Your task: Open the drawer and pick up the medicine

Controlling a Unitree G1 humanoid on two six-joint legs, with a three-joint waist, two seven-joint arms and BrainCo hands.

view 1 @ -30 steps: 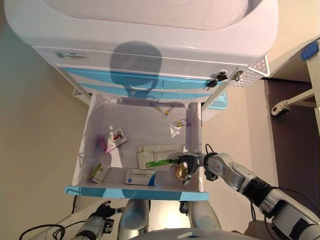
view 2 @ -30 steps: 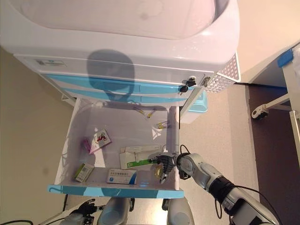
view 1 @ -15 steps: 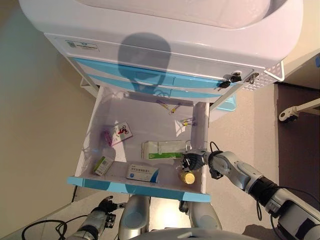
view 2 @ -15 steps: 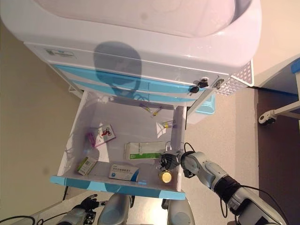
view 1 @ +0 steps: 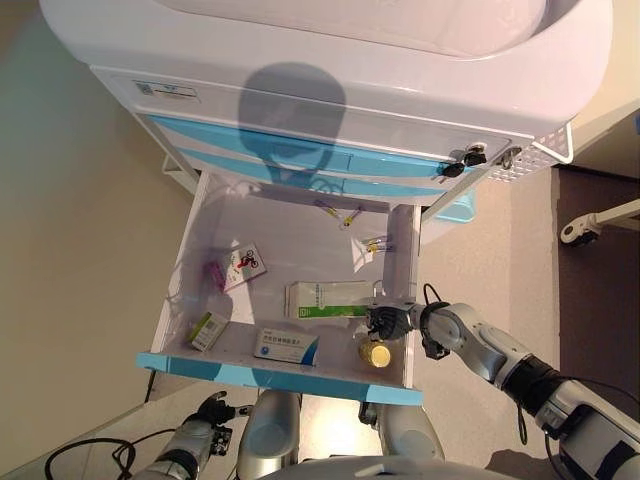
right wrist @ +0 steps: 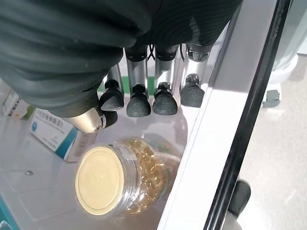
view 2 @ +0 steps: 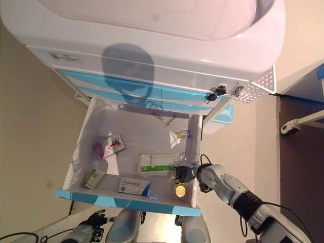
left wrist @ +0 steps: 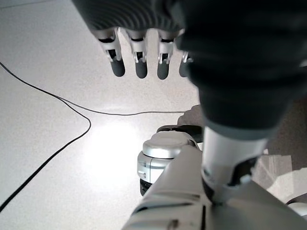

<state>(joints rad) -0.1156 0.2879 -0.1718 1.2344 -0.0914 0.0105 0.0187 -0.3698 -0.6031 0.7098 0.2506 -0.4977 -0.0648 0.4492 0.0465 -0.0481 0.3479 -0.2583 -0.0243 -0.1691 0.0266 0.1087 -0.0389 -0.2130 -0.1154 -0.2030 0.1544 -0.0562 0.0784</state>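
The right hand point(right wrist: 120, 52) is inside the open drawer point(view 1: 190, 290), hard against its right wall point(view 1: 403, 290). Its fingers point(right wrist: 164, 100) are curled down with the thumb close under them, tips just above a clear bottle of yellow capsules point(right wrist: 120, 179); they hover at the bottle without closing round it, so the hand holds nothing. The bottle lies on its side on the drawer floor, pale cap toward the drawer's blue front edge point(view 1: 270, 375), touching or nearly touching the right wall. There is little room at 3 o'clock of the bottle; the open side is at 9 o'clock.

In the head views the bottle point(view 1: 375, 354) sits at about 6 o'clock of the hand point(view 1: 385, 322). At 9 o'clock of the bottle, near the front edge, lies a blue-and-white box point(view 1: 286, 346), with a bare strip of floor between them. At 10 o'clock of the hand a green-and-white box point(view 1: 328, 298) lies flat, its end just beside the fingers. Farther out at 9 o'clock a small green box point(view 1: 205, 329) leans by the left wall, and a white card point(view 1: 241, 267) and a pink item point(view 1: 213, 274) lie at 10 o'clock. The middle of the drawer floor toward 12 o'clock is bare up to small clips point(view 1: 372, 243) near the cabinet point(view 1: 330, 60).

The left hand point(left wrist: 139, 48) hangs low over the floor point(left wrist: 53, 57), fingers straight and holding nothing.
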